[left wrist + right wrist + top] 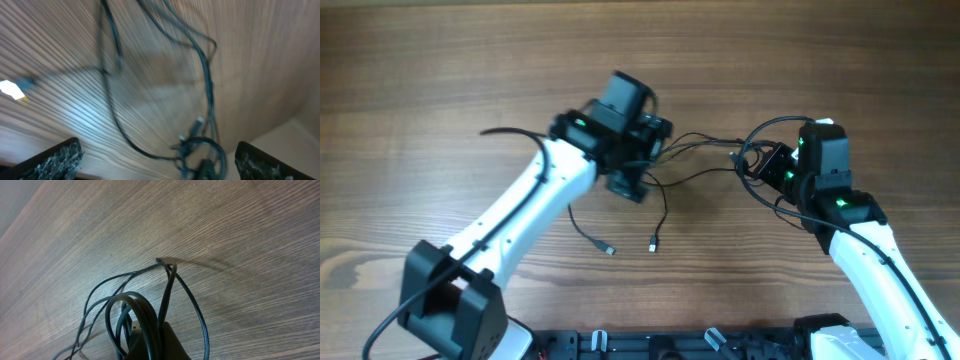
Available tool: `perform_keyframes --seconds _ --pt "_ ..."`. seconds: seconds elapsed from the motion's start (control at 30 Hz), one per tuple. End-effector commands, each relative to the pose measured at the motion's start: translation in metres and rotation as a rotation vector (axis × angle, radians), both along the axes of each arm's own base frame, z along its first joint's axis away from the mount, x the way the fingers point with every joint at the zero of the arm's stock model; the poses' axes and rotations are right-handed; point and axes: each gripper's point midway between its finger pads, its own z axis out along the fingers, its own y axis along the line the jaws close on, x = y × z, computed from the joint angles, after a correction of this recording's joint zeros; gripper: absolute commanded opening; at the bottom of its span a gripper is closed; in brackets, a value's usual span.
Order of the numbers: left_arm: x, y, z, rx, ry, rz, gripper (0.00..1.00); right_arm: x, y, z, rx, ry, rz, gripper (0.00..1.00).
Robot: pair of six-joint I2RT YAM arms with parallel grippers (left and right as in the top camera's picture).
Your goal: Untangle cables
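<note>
Wood-grain table [440,60] fills the scene, with the white left arm [520,215] reaching in from the near left corner and the white right arm [880,260] from the near right. The left gripper [632,170] hangs over the middle of the table. In its wrist view its two dark fingers [50,160] stand wide apart and clamp nothing, and blurred strands lie on the wood between them. The right gripper [760,165] sits well to the right of the left gripper, with its jaws closed on a bunch of loops. The cables [705,150] are thin black cords strung between the two grippers, so their long axis runs side to side across the table. At the right gripper they gather into several rounded loops [197,310] that rise from the closed jaws and arc down to the wood. From under the left gripper, two loose ends trail toward the arm bases. Each ends in one of two small plugs [609,248], which lie near each other, apart, on the bare wood.
</note>
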Motion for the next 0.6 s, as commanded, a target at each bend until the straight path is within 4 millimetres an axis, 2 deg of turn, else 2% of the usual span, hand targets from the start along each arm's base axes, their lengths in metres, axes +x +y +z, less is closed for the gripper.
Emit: perform_keyframes --seconds 0.0,0.07,0.1,0.17,0.27,0.33,0.37,0.43,0.47,0.53,0.57 --pt "0.0 -0.042 -0.017 -0.06 0.069 0.139 1.0 -0.001 0.003 -0.002 0.026 0.013 0.002 0.06" --pt "0.0 -0.064 -0.021 -0.087 0.04 0.1 0.97 -0.002 0.003 -0.003 0.025 0.022 0.002 0.06" --pt "-0.002 -0.074 -0.023 -0.098 0.03 0.081 0.9 -0.004 0.003 -0.004 0.024 0.031 0.002 0.06" --pt "-0.005 -0.086 -0.029 -0.107 0.027 0.062 0.67 -0.007 0.003 -0.006 0.021 0.043 0.002 0.06" --pt "-0.01 -0.09 -0.035 -0.099 0.05 0.068 0.5 -0.008 0.002 -0.008 0.02 0.051 0.003 0.06" --pt "-0.01 -0.089 -0.036 -0.095 0.048 0.071 0.32 -0.009 0.002 -0.008 0.019 0.056 0.003 0.05" --pt "-0.009 -0.088 -0.037 -0.093 0.046 0.075 0.27 -0.009 0.002 -0.009 0.019 0.058 0.003 0.05" --pt "-0.005 -0.082 -0.038 -0.085 0.05 0.09 0.09 -0.01 0.002 -0.009 0.018 0.063 0.003 0.05" --pt "-0.003 -0.075 -0.04 -0.073 0.061 0.104 0.04 -0.011 0.002 -0.01 0.018 0.066 0.003 0.05" --pt "0.001 -0.058 -0.046 -0.038 0.092 0.134 0.04 -0.012 0.002 -0.011 0.017 0.073 0.003 0.05" --pt "0.001 -0.036 -0.053 0.01 0.142 0.174 0.04 -0.013 0.002 -0.011 0.017 0.075 0.003 0.05"
